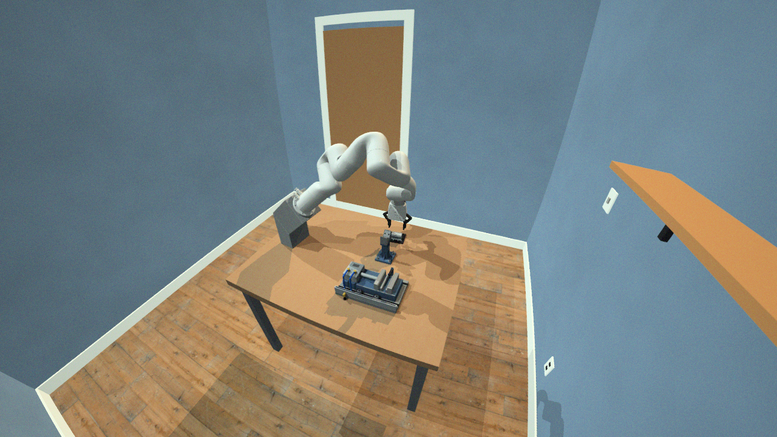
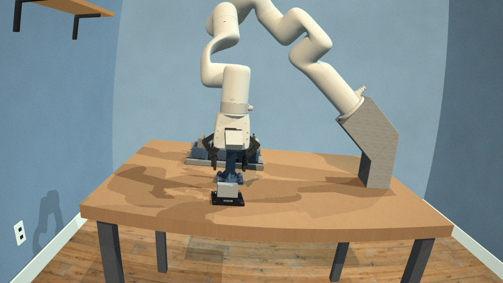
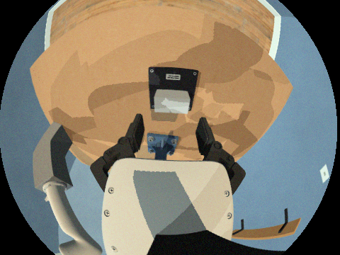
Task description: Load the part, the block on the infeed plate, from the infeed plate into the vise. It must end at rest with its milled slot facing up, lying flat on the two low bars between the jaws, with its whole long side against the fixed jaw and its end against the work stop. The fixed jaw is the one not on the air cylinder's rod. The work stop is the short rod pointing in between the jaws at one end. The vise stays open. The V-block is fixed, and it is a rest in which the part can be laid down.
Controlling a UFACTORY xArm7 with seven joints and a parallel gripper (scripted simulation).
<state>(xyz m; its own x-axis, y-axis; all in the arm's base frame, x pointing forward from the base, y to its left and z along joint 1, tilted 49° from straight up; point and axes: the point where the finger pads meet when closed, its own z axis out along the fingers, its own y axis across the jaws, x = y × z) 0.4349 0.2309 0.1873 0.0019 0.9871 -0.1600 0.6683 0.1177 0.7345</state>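
The part [image 2: 227, 190] is a light grey block lying on the black infeed plate [image 2: 227, 199] near the table's edge; it also shows in the wrist view [image 3: 171, 100] and, small, in the top view [image 1: 399, 237]. I cannot make out its slot. My gripper [image 2: 228, 164] is open and empty, pointing down, a little above the part and not touching it. In the wrist view its fingers stand wide apart. The vise [image 1: 372, 282] stands open on the table beyond, partly hidden behind the gripper in the exterior view [image 2: 197, 155].
The blue V-block stand [image 1: 386, 245] is fixed between the infeed plate and the vise, close behind the gripper; its foot shows between the fingers in the wrist view [image 3: 161, 143]. The arm's grey base block [image 2: 371, 147] sits at one table corner.
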